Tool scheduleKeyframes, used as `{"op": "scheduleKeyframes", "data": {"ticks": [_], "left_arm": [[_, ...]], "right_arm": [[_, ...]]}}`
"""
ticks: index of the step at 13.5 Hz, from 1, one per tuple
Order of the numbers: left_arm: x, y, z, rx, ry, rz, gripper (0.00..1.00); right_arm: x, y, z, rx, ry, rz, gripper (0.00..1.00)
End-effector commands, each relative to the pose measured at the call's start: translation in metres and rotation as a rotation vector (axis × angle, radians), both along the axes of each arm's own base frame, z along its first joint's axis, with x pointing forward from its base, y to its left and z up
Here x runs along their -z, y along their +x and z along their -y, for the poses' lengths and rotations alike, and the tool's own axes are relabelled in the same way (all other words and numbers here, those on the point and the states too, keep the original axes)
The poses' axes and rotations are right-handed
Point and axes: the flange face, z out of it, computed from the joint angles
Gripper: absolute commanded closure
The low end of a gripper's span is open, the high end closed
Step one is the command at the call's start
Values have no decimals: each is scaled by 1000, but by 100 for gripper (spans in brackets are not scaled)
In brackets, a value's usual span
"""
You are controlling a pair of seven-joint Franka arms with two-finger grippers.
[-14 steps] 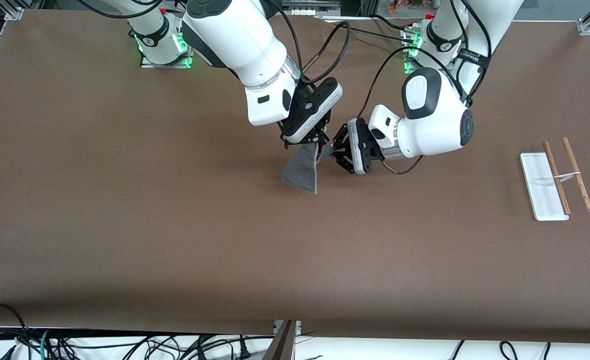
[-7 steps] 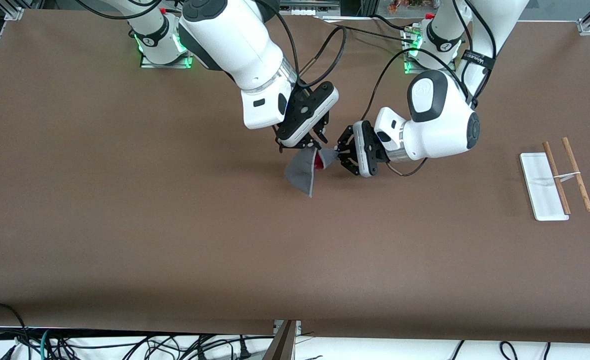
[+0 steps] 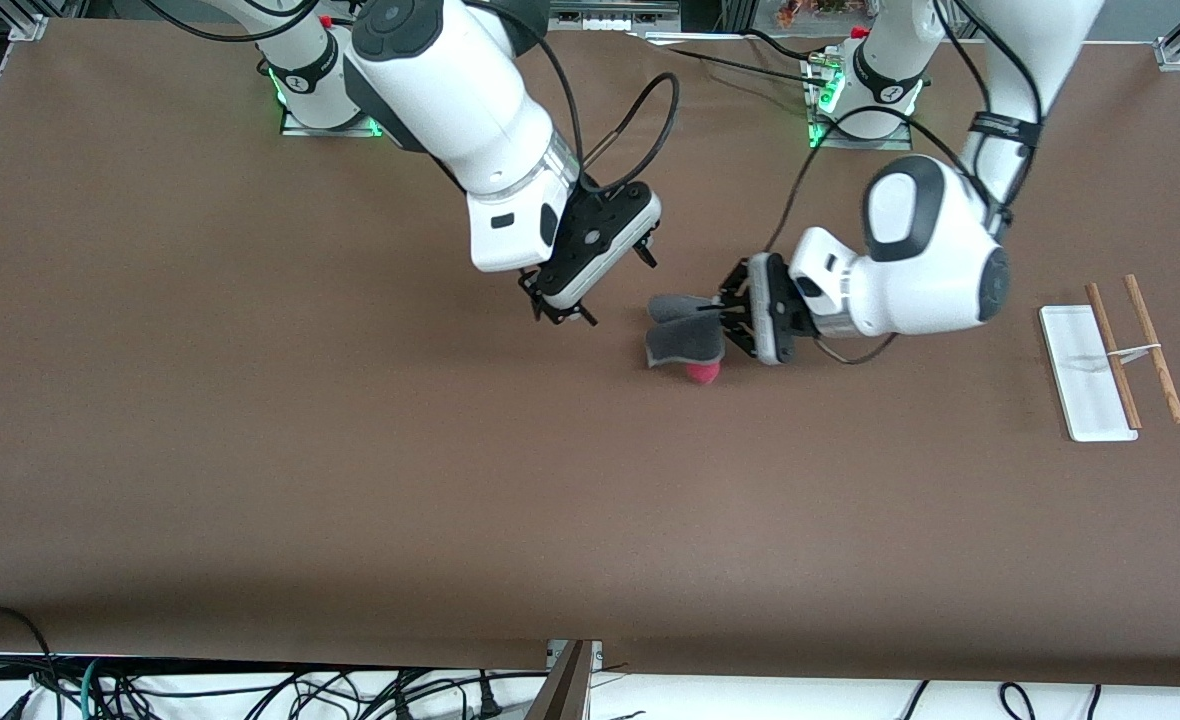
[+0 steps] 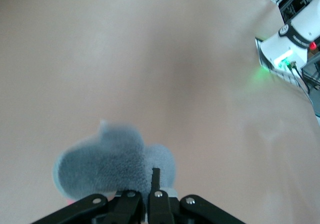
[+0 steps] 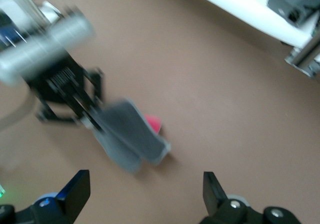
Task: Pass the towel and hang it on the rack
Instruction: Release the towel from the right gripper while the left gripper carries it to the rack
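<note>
Pinching the towel (image 3: 683, 335) by one edge, our left gripper (image 3: 728, 316) has its fingers (image 4: 155, 183) pressed together on the grey cloth, which droops in folds with a red patch of its reverse showing underneath, above the worktop (image 3: 350, 480). We judge this sideways hold suits carrying it to the rack (image 3: 1110, 355), which lies well apart from these fingers, toward the left arm's end. Our right gripper (image 3: 592, 284) hangs just beside the towel, fingers (image 5: 75, 189) spread and empty, apparently done with the handover. We can read no label or writing anywhere.
</note>
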Motion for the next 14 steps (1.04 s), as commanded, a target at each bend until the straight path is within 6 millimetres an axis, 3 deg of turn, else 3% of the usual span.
{"op": "scheduleKeyframes", "data": {"ticks": [1, 4, 6, 7, 9, 10, 12, 14], "left_arm": [[-25, 28, -89, 22, 82, -22, 100], [-45, 53, -197, 4, 237, -30, 100], [-50, 52, -262, -32, 341, -34, 100], [-49, 48, -293, -48, 403, -41, 100], [-45, 35, -357, -103, 476, -62, 100], [-43, 28, -387, -123, 519, -74, 100], [-34, 11, -438, -174, 558, -109, 100], [-26, -3, -478, -189, 593, -124, 100]], "right_arm": [[-20, 18, 47, 69, -66, -6, 0], [-6, 38, 108, 149, -219, -110, 0], [-6, 55, 157, 216, -277, -147, 0], [-4, 63, 183, 247, -294, -179, 0], [-36, 66, 235, 322, -297, -169, 0], [-42, 67, 261, 366, -304, -171, 0], [-62, 62, 316, 457, -308, -154, 0], [-61, 66, 378, 548, -312, -178, 0]]}}
